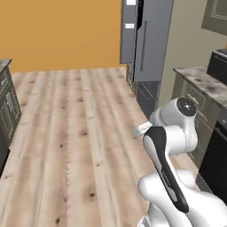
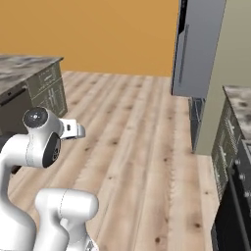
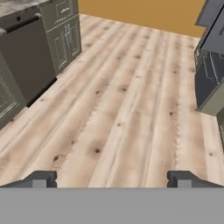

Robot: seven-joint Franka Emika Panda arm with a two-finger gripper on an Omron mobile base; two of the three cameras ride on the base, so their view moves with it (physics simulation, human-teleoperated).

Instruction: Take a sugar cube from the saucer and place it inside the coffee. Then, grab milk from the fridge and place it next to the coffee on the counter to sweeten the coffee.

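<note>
Risk of clipping the fridge [image 1: 148, 40] door edge while driving in, since it juts out over the wood floor [image 1: 75, 133]; risk also of brushing the counter [image 1: 201, 84] at 3 o'clock in the left base view. Fridge up at 1 o'clock there, long axis vertical, door face turned toward the open floor (handle running top to bottom). Gripper [image 3: 112, 179] spread wide, holding nothing, aimed down at bare boards. No milk, cup or saucer to place yet.
</note>
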